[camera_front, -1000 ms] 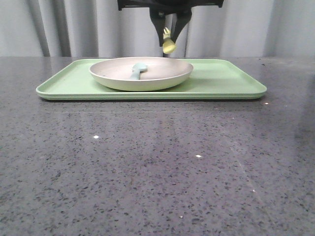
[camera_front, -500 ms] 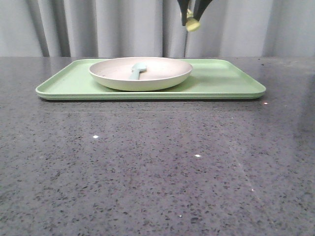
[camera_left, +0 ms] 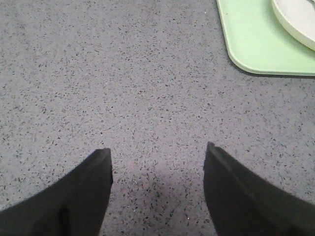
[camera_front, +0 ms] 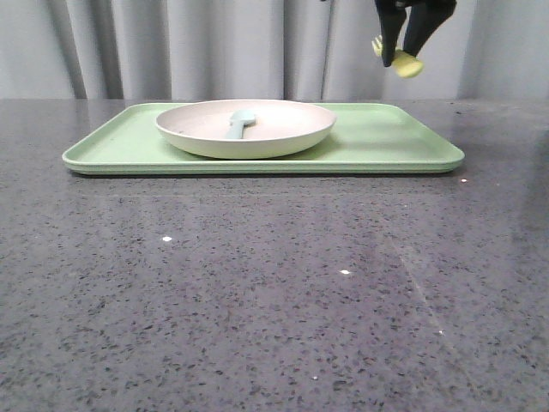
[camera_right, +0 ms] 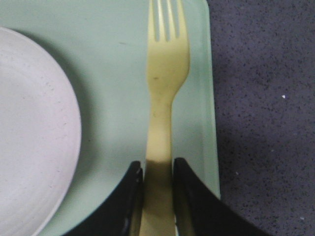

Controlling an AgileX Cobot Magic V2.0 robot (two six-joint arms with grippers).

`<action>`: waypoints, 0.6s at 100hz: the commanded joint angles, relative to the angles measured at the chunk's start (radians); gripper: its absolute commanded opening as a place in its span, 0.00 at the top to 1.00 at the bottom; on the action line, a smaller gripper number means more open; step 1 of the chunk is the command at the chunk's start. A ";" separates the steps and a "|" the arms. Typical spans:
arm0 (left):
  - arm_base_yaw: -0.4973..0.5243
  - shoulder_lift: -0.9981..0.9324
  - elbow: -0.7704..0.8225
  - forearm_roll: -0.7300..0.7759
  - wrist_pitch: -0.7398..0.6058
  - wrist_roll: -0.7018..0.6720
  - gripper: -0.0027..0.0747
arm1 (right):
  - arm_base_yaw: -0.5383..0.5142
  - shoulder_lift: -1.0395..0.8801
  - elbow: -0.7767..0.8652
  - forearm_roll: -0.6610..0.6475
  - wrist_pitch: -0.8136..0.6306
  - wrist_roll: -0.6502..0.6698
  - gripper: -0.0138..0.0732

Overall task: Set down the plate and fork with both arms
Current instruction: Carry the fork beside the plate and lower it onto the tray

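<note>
Right wrist view: yellow plastic fork (camera_right: pixel 165 93), flat handle, short tines, pinched by its handle in the right gripper (camera_right: pixel 157 172), jaws nearly closed on it. It hangs above the light-green tray (camera_right: pixel 123 73), over the bare strip between the cream plate (camera_right: pixel 29 132) and the tray's edge. Left gripper (camera_left: pixel 157 162) is wide open, holding nothing, above the grey speckled table (camera_left: pixel 123 83). A pale blue-green utensil (camera_front: pixel 241 123) lies in the plate. Since 0.5 s ago, gripper and fork have shifted rightward, away from the plate.
</note>
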 commanded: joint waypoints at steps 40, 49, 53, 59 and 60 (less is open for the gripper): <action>0.002 0.002 -0.026 0.000 -0.065 -0.006 0.44 | -0.040 -0.091 0.199 0.110 -0.311 -0.103 0.90; 0.002 0.002 -0.026 0.000 -0.065 -0.006 0.44 | -0.040 -0.088 0.199 0.110 -0.323 -0.104 0.90; 0.002 0.002 -0.026 0.000 -0.065 -0.006 0.44 | -0.040 -0.085 0.199 0.110 -0.328 -0.109 0.90; 0.002 0.002 -0.026 0.000 -0.065 -0.006 0.44 | -0.040 -0.073 0.199 0.110 -0.336 -0.115 0.90; 0.002 0.002 -0.026 0.000 -0.065 -0.006 0.44 | -0.040 -0.072 0.199 0.110 -0.337 -0.115 0.90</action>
